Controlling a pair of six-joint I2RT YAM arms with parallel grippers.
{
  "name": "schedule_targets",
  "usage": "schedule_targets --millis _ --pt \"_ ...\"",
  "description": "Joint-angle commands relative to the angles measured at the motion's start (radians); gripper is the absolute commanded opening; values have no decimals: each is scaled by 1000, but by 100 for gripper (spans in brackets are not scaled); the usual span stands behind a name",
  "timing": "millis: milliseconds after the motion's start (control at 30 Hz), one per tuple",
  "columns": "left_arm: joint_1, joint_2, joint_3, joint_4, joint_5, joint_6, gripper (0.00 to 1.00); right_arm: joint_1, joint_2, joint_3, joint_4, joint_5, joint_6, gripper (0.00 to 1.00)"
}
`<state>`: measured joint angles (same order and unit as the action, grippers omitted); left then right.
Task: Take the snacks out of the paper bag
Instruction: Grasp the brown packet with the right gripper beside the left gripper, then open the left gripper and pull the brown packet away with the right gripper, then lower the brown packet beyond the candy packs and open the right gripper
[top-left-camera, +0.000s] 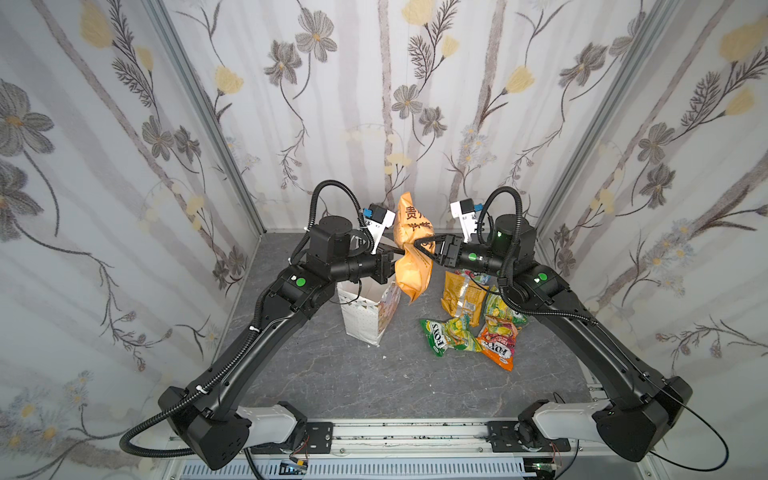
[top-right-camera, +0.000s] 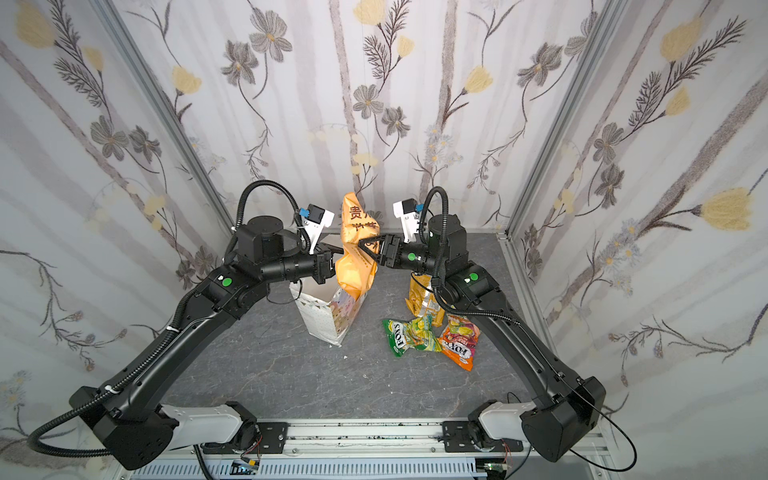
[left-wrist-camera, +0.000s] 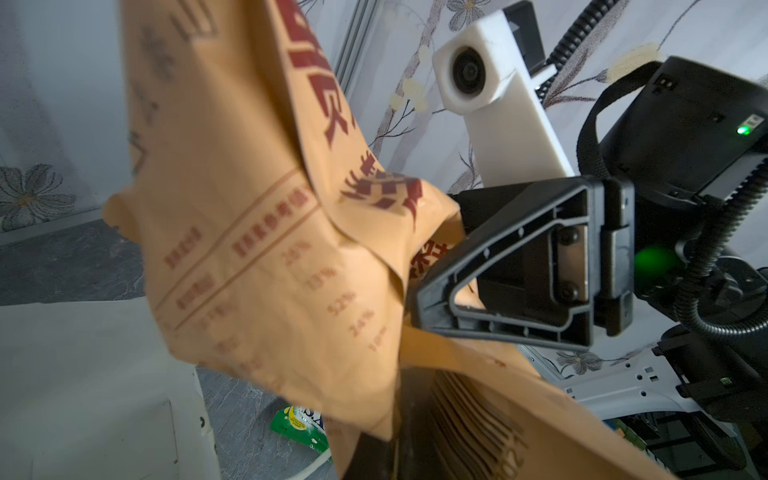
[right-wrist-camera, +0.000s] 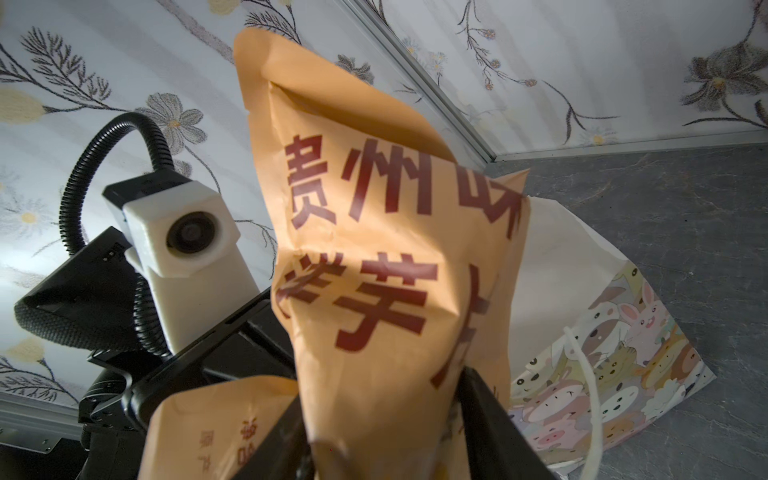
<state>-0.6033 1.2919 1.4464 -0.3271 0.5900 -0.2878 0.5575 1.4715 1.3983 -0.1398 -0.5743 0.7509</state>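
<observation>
Floral wallpaper closes in a grey stone-look tabletop (top-left-camera: 332, 374) in both top views. The orange pouch (top-left-camera: 411, 274) is held in the air just above the paper bag (top-left-camera: 361, 316). It is pinched at its crumpled waist by the closed left gripper (top-left-camera: 400, 252), and the right gripper (top-left-camera: 420, 245) is set against the same waist from the other side. Other snacks (top-left-camera: 461, 297) lie on the table to the right, partly covered by the right arm. The bag's mouth is masked by the left arm, so what is left inside cannot be told.

From the left wrist, the pouch (left-wrist-camera: 257, 249) is shown as thin, creased film. It is judged light, soft and slippery, best taken at the gathered waist or a sealed edge. One of the right gripper's fingers (left-wrist-camera: 519, 334) lies against it.

From the right wrist, the pouch (right-wrist-camera: 386, 249) fills the gap between the right jaws. Whether it is squeezed or only straddled cannot be told. The paper bag (right-wrist-camera: 582, 332) stands behind, its opening hidden.
</observation>
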Motion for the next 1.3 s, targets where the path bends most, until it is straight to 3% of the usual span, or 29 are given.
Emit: schedule_targets --millis 0,33,167,267,467,633,800,1000,1267 --pt "0 -11 -14 45 25 6 0 3 -16 1 50 11 22 35" --pt "-1 -14 -13 37 16 12 0 4 -23 -1 54 17 26 31" --pt "0 -21 -11 4 -30 40 16 5 -55 -7 68 35 34 11" --pt "0 -28 -8 -13 -52 56 36 3 -78 -7 68 54 35 3" --pt "-3 -92 0 -76 -104 100 66 -53 -118 -8 59 104 34 0" --pt "-29 -152 0 -208 -230 163 81 -191 -131 -27 49 94 44 0" --pt "-92 -197 46 -374 -367 220 95 -360 -107 -36 -28 132 -25 0" --pt "-235 -225 62 -515 -491 264 100 -549 -57 -88 -103 273 -133 0" --pt "-392 -299 14 -535 -616 258 100 -722 116 -82 -141 468 -190 0"
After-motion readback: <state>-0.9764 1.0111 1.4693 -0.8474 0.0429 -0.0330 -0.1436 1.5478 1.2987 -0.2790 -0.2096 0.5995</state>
